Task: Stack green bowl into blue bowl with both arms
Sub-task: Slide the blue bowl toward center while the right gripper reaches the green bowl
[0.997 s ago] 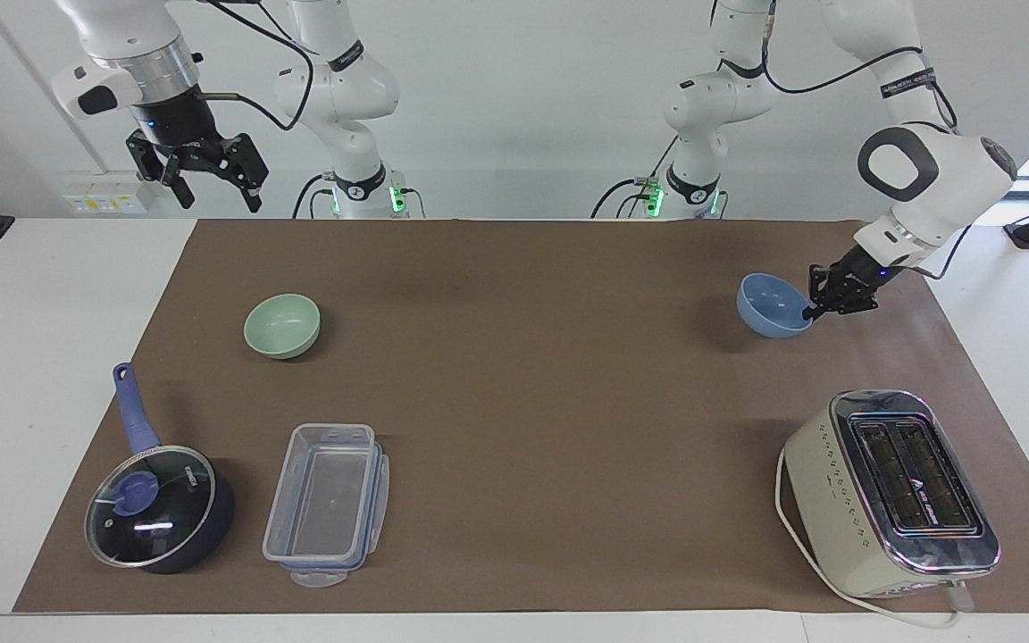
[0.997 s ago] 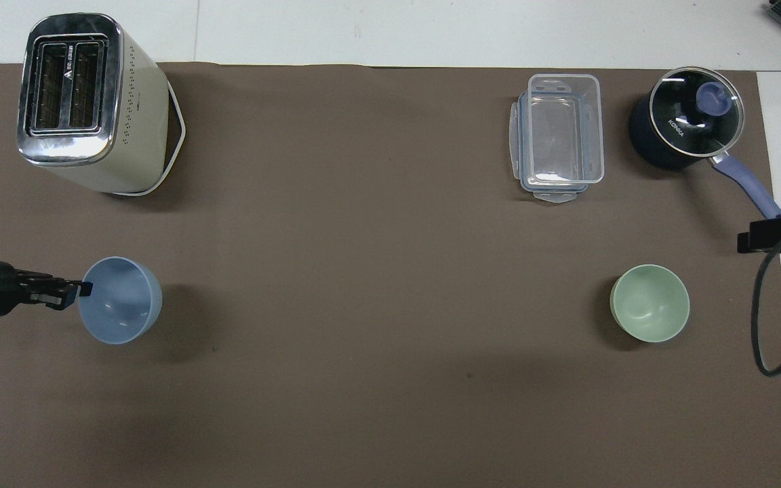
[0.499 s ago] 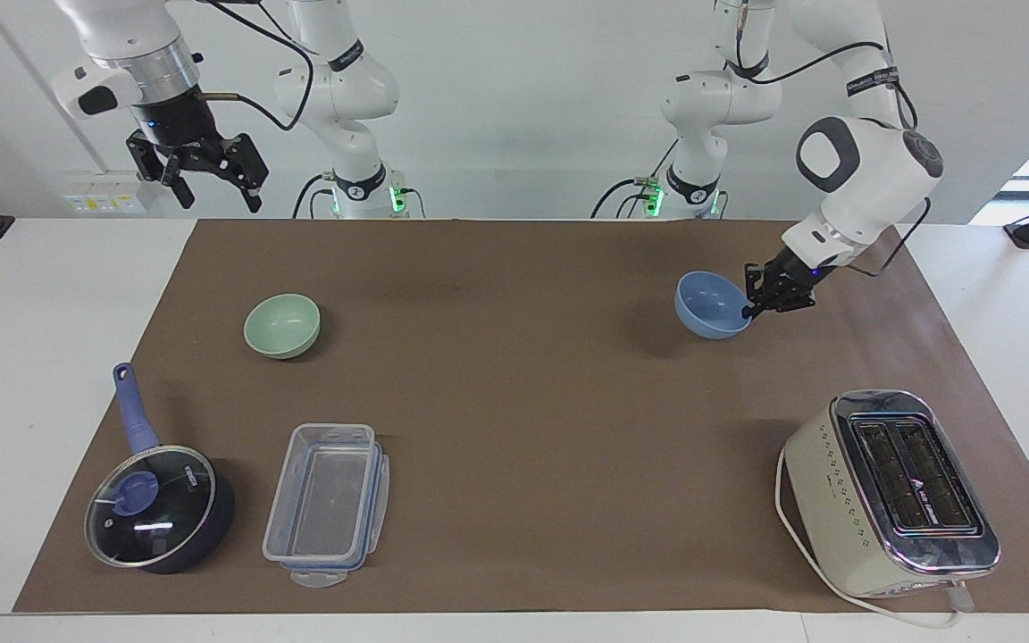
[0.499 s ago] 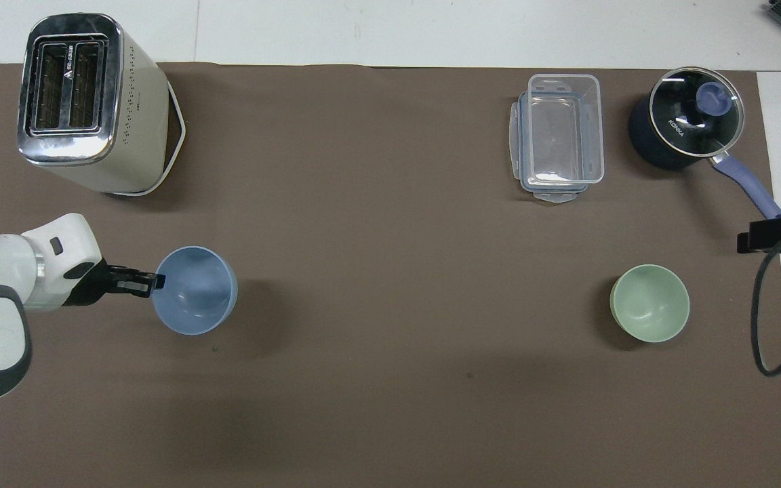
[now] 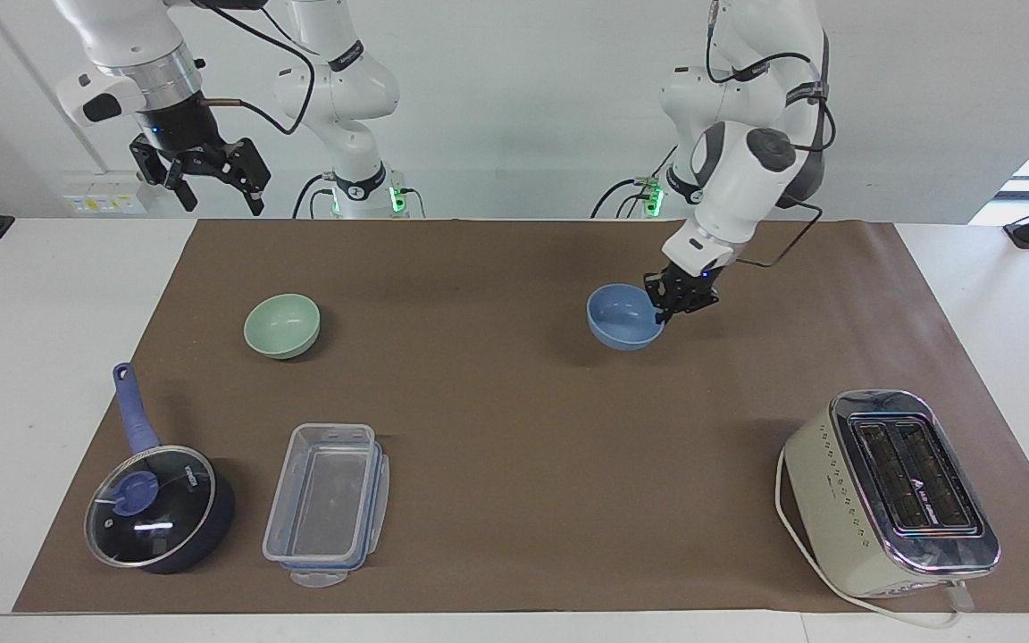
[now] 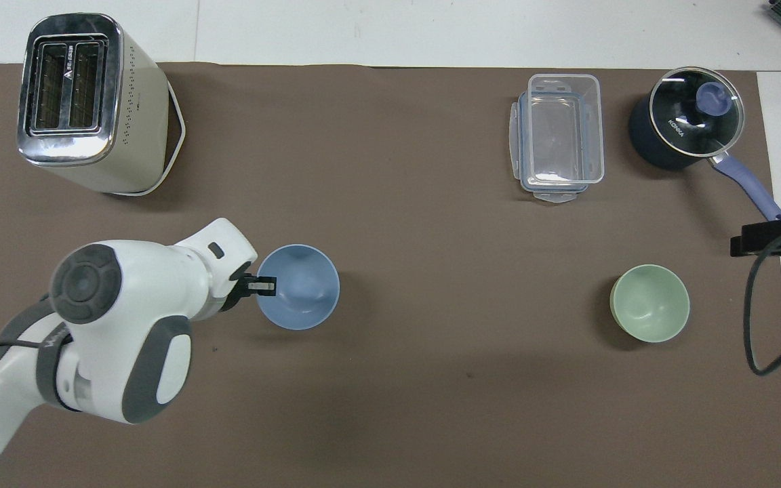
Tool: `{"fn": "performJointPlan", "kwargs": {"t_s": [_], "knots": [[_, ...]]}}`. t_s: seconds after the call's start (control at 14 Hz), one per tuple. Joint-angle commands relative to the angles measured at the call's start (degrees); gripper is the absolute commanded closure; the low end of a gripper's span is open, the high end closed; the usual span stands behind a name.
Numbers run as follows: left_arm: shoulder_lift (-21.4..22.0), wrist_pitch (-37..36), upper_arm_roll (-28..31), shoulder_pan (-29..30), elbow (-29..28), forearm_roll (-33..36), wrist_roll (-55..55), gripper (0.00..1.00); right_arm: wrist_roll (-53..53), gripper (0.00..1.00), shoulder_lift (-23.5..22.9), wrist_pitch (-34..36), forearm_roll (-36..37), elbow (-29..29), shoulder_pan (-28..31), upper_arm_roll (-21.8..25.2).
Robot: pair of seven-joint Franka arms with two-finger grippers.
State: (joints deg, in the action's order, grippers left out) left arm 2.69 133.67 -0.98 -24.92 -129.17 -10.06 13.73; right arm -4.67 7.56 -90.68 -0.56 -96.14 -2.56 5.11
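The blue bowl (image 5: 624, 316), pinched at its rim by the left gripper (image 5: 668, 310), sits right of centre in the facing view and left of centre in the overhead view; I cannot tell whether it rests on the brown mat (image 5: 514, 420) or hangs just above it. The mat is the largest thing, filling most of both views. Next comes the toaster (image 5: 890, 491), lower right in the facing view, then the lidded saucepan (image 5: 157, 505) at lower left with the clear plastic box (image 5: 327, 505) beside it; these look like bystanders to the job. The green bowl (image 5: 282, 325) stands upright at centre left of the facing view, well apart from the blue one, likely waiting for the right arm. The rim grip leaves the blue bowl's hollow clear, probably so the other bowl can drop into it. The right gripper (image 5: 211, 174) waits high at the upper left of the facing view, jaws spread and empty. In the overhead view the left arm's bulky wrist hides most of its gripper, and of the right arm only a dark piece and a cable show at the right edge.
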Motion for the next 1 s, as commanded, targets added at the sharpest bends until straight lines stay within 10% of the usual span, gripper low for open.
{"fn": "performJointPlan", "kwargs": {"t_s": [0.0, 0.93], "knots": [[-5.84, 0.71, 1.07, -6.44, 5.41, 3.82, 11.64, 1.00, 4.13, 0.00, 0.70, -5.02, 0.03, -5.01, 1.32, 0.16], [-11.92, 3.09, 0.81, -13.67, 5.51, 3.82, 15.98, 1.00, 20.40, 0.00, -3.52, -32.88, -0.49, -30.41, 8.53, 0.25]]}}
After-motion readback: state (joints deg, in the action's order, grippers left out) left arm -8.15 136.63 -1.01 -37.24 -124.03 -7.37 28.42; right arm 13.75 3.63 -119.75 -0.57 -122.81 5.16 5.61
